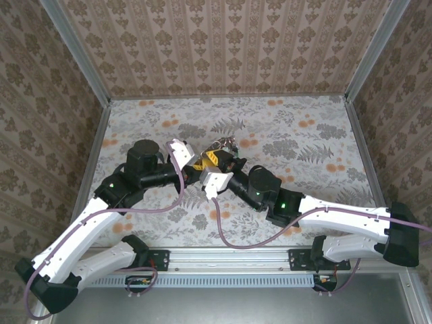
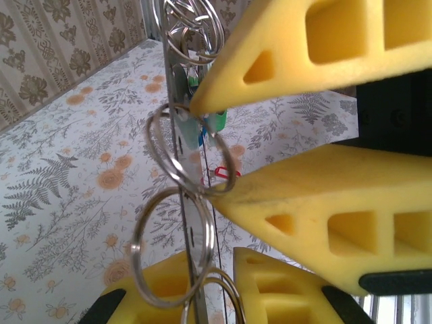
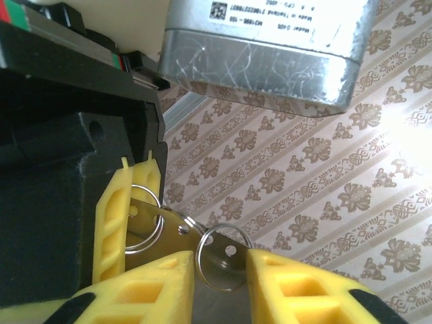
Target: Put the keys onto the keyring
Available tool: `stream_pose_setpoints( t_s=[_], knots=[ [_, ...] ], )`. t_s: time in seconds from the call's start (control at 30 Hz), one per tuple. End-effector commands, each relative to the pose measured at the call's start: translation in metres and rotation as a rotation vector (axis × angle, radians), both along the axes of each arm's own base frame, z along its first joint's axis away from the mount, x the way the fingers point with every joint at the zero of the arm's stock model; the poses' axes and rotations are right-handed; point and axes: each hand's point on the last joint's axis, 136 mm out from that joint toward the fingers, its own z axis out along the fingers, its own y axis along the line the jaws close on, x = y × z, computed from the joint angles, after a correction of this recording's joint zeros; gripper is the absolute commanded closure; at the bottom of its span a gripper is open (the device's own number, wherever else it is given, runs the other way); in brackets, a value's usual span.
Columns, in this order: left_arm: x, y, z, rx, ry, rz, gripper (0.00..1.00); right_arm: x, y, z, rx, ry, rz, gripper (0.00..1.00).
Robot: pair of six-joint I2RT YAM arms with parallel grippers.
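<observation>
Nearest the left wrist camera, the right gripper (image 2: pixel 204 152) narrows its yellow foam fingers (image 2: pixel 317 202) until the tips touch opposite sides of one ring on the keyring (image 2: pixel 177 223). The keyring is a thin holed metal strip running from 12 to 6 o'clock, threaded with several split rings. At 6 o'clock the left gripper (image 2: pixel 212 270) pinches the strip between its near-closed fingers. Just behind the strip this view adds a blurred green key (image 2: pixel 217 121), a red key (image 2: pixel 224 173) and the flowered table (image 2: pixel 81 169).

The right wrist camera instead shows the strip's flat, punched face, held between the other gripper's tips, with the wallpapered wall (image 3: pixel 324 175) beyond. From above, both grippers meet at the centre, and the keyring (image 1: pixel 224 144) sits toward 1 o'clock of them, above the table.
</observation>
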Motion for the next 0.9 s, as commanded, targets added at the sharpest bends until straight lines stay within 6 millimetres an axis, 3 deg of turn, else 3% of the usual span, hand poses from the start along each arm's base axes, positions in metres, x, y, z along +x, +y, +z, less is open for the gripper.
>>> stream_pose_setpoints(
  t_s=[0.0,0.17,0.5,0.87],
  knots=[
    [-0.009,-0.003,0.017,-0.046,-0.021,-0.043,1.0,0.003,0.003,0.023,0.049,-0.03,0.002,0.75],
    [-0.009,-0.002,0.017,-0.045,-0.024,-0.039,1.0,0.006,0.005,0.023,0.045,-0.029,-0.001,0.85],
    [-0.009,-0.001,0.019,-0.044,-0.031,-0.036,1.0,0.008,-0.001,0.027,0.056,-0.022,-0.01,0.95],
    [-0.008,0.001,0.018,-0.039,-0.039,-0.023,1.0,0.005,-0.013,0.028,0.076,0.022,0.021,0.96]
  ],
)
